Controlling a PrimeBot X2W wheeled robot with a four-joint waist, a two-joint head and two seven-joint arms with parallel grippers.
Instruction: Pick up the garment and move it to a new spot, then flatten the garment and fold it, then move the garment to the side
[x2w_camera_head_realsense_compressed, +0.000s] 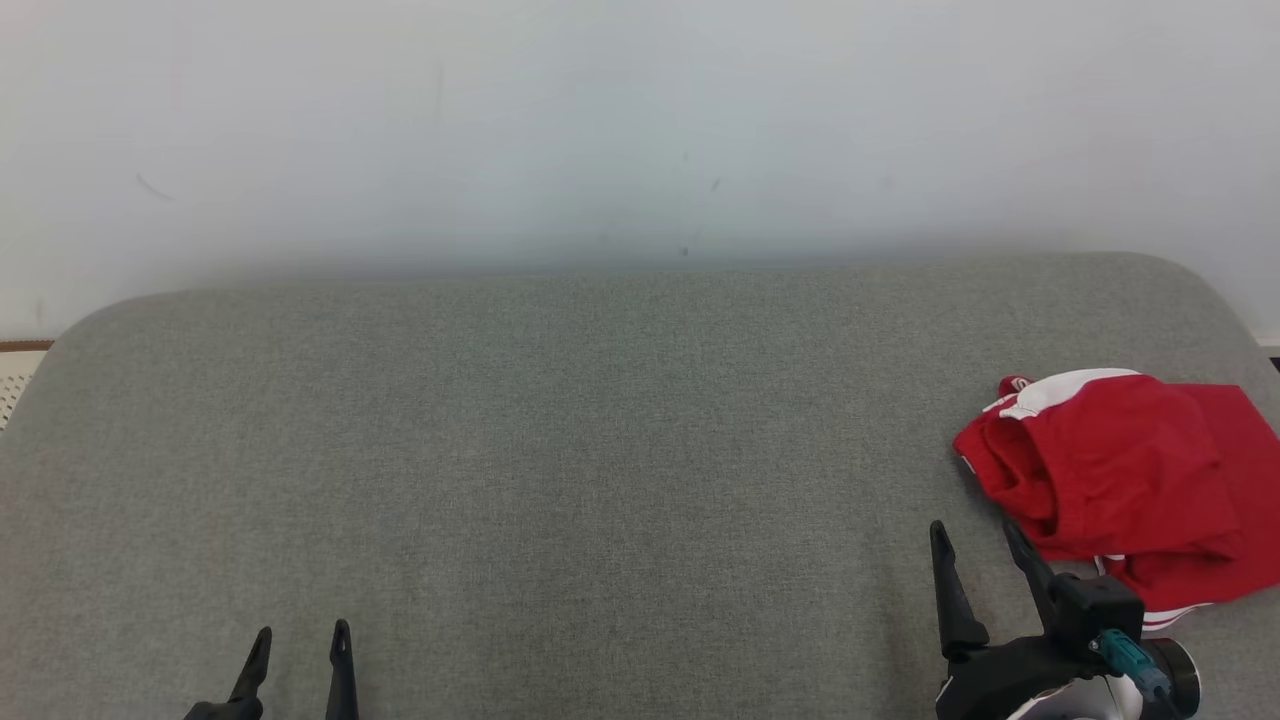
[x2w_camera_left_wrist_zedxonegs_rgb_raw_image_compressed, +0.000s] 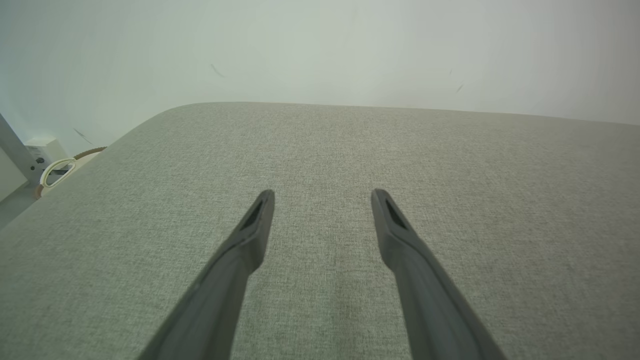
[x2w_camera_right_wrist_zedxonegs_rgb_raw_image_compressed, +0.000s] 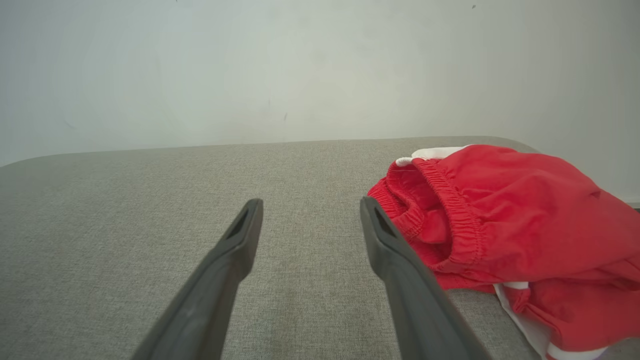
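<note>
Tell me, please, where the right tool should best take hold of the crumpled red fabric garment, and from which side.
Probably the gathered elastic waistband of the red fabric garment. It forms a raised, thick rim and opens toward the open right tool, so come from the garment's left side, low over the grey fabric cushion.

Grey fabric-covered surface (x2w_camera_head_realsense_compressed: 600, 450) with rounded far corners, ahead of the left tool (x2w_camera_head_realsense_compressed: 301, 630); beyond it a plain pale wall (x2w_camera_head_realsense_compressed: 600, 120), faintly scuffed, evenly lit. Left of that tool, past the surface's edge, a small white box (x2w_camera_left_wrist_zedxonegs_rgb_raw_image_compressed: 42, 149).
</note>
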